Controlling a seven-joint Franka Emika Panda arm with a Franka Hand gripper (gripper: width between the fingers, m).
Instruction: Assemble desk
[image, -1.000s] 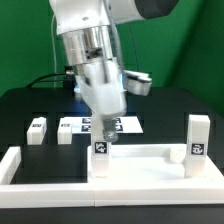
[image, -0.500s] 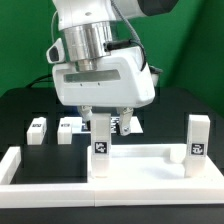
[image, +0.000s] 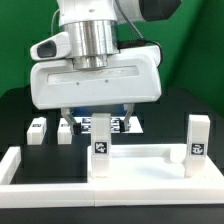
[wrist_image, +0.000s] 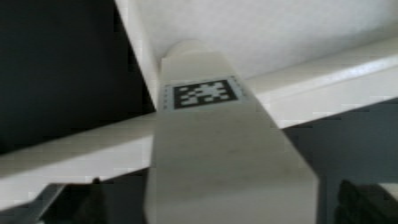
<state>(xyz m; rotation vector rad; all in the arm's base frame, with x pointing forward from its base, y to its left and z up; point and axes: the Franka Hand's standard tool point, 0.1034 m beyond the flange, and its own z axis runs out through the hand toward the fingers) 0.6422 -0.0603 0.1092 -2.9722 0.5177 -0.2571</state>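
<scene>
as the arm swings square-on and keeps the same height as a second ago, its gripper (image: 100, 118) straddles the upright leg block (image: 101, 140) at the end of the tabletop panel (image: 145, 158) on the exterior view's left, jaws spread but narrowing, not yet touching; a grasp looks imminent.

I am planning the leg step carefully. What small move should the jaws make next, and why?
Probably close the jaws on the upright leg: they straddle it, seemingly not yet touching, and it already stands on the tabletop.
</scene>
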